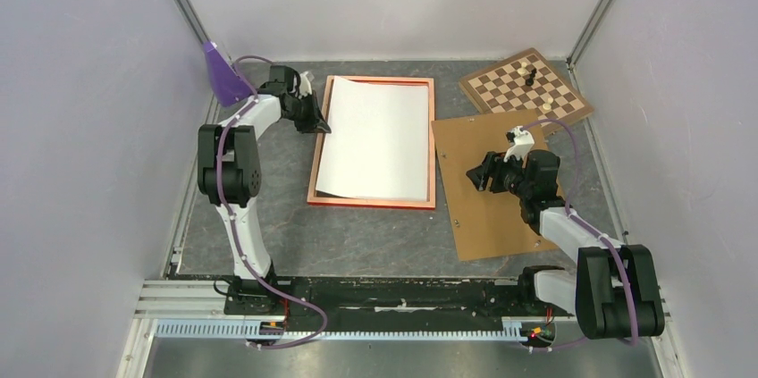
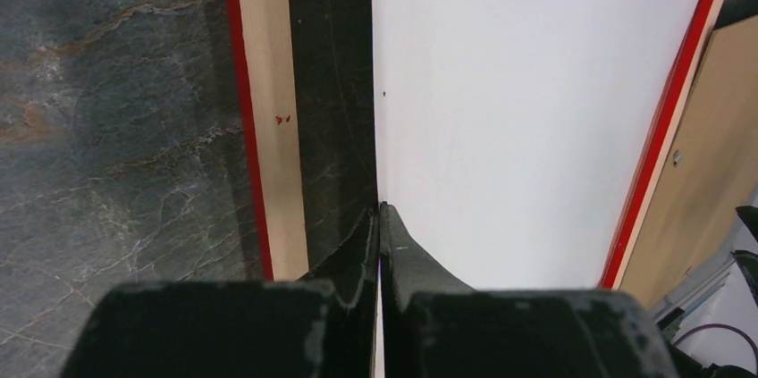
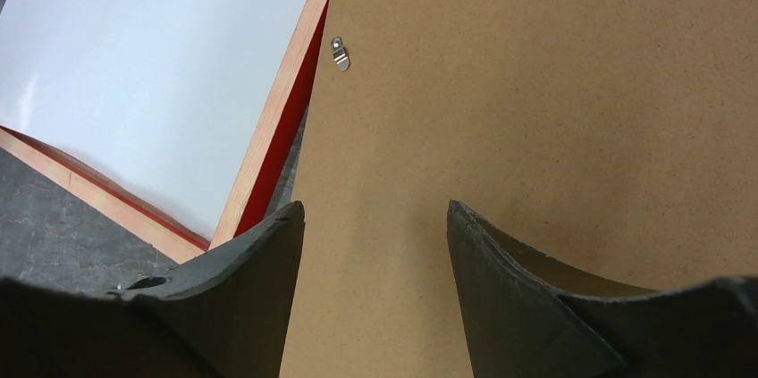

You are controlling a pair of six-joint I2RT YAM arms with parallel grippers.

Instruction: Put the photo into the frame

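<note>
Large white-backed rectangular paper photo (image 1: pixel 375 141), face down inside the thin orange-red rectangular frame (image 1: pixel 371 202), its left edge pinched in the clenched left gripper (image 2: pixel 380 217): light, floppy, probably crease-prone, best held by the margin; right gripper (image 3: pixel 375 217), jaws parted, holds nothing above the brown backing board (image 3: pixel 536 83).

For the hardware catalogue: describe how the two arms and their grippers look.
The left arm and right arm share white link shells and chunky black joint housings, with a purple cable trailing along each. The left gripper and right gripper have matte black fingers that taper towards the tips, their edges scuffed pale.
</note>
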